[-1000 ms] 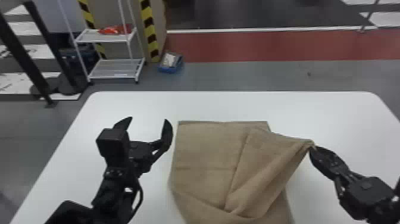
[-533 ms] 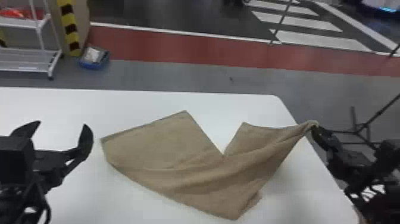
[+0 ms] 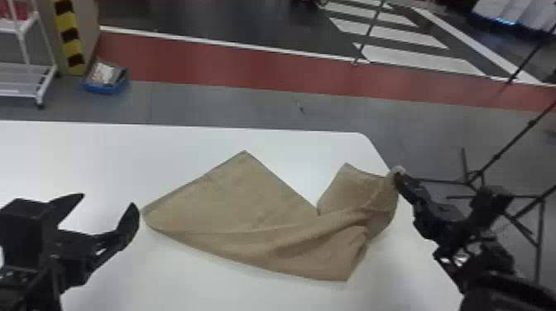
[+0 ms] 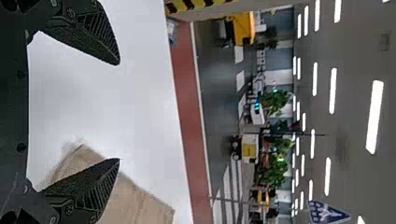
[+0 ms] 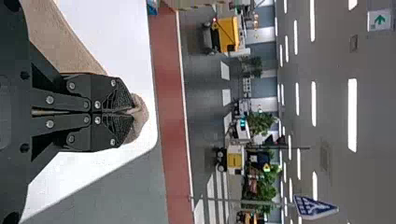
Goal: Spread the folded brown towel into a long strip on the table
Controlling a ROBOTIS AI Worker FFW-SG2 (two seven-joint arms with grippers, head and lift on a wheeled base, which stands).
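rests as a plain brown towel [image 3: 231, 206] on the white counter [image 3: 103, 157], partly spread and skewed. lies flat and fairly smooth on the left, coming to a point toward the far edge. dips into a v-shaped notch along the far side, then widens into a smaller flap on the right. runs in soft, slanting folds up to a raised corner, pinched between the right fingers [image 3: 407, 186] near the counter's right edge, and pokes past the tips in a small crumpled tuft.

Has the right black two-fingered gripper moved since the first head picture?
Yes: the right gripper has moved rightward, from well inside the right edge of the white table out to about that edge.
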